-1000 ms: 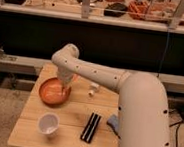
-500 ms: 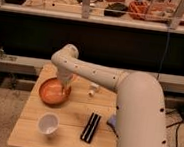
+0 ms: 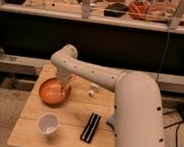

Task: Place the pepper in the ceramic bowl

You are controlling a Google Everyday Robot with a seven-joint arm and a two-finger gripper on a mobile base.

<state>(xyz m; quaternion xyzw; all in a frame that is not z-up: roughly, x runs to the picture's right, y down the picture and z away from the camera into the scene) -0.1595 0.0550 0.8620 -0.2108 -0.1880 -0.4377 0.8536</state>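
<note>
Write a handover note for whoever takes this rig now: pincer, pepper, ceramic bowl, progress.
The pincer is low over the ceramic bowl, toward its right side; what it holds is unclear.
The pepper is not visible on its own: held or already in the bowl, cannot tell.
The ceramic bowl sits rear left on the table, with a white cup in front.
Done: the pincer is at the bowl.
Left: confirm the pepper lies in it, then withdraw.

One ceramic bowl (image 3: pixel 46 93), one white cup (image 3: pixel 48 123), one black bar (image 3: pixel 91 127), one white bottle (image 3: pixel 92 89) — plus one gripper (image 3: pixel 63 90) (hanging low over the bowl).
</note>
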